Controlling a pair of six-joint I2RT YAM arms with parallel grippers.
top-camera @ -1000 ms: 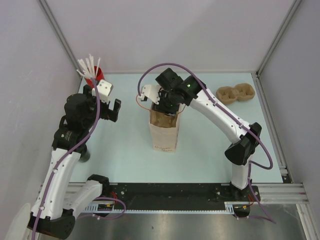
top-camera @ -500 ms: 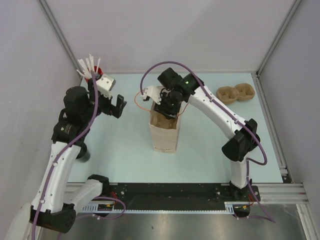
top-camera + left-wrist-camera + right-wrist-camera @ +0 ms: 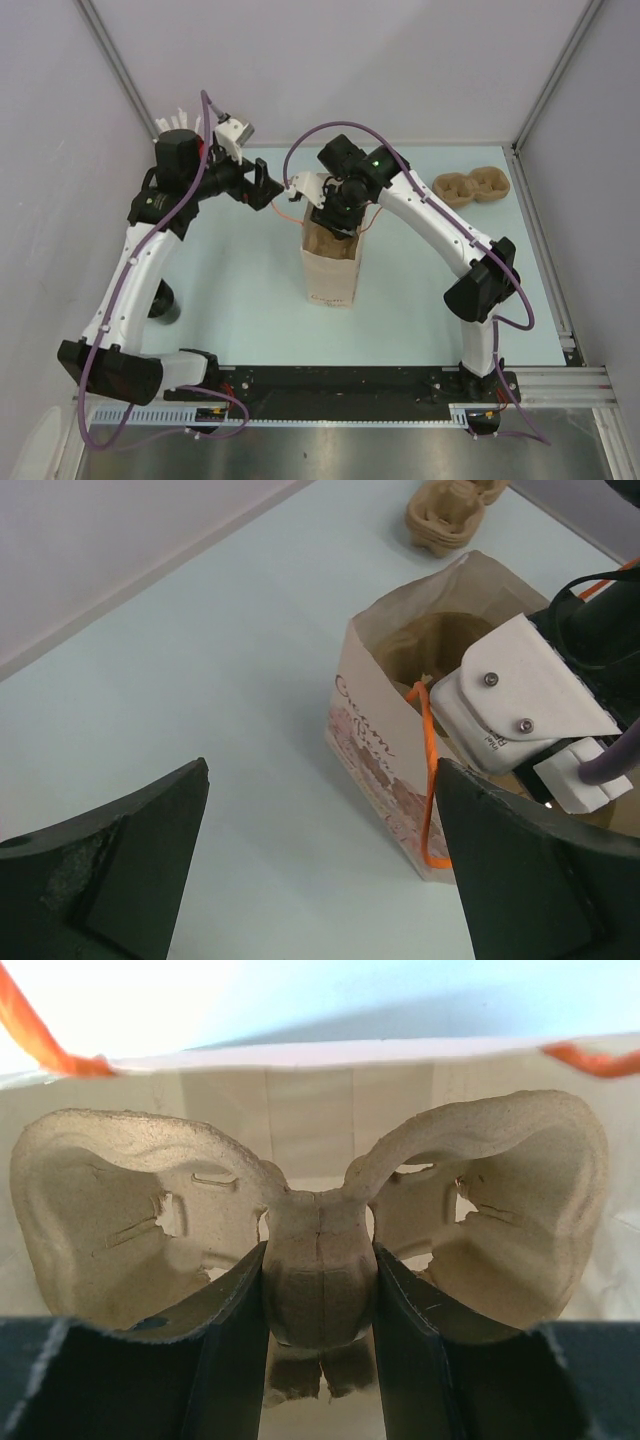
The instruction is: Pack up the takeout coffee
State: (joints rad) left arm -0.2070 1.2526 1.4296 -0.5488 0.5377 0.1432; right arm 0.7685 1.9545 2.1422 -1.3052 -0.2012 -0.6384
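One right pincer (image 3: 318, 1265), half-open, around carrier (image 3: 130, 1210)

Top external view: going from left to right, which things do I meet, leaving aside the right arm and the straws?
dark cup → left gripper → paper bag → cardboard carrier

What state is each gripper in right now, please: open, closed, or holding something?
Left gripper: open, holding nothing.
Right gripper: closed on the centre ridge of the cardboard cup carrier, inside the paper bag.

Illegible cursive print on paper bag (image 3: 372, 748)
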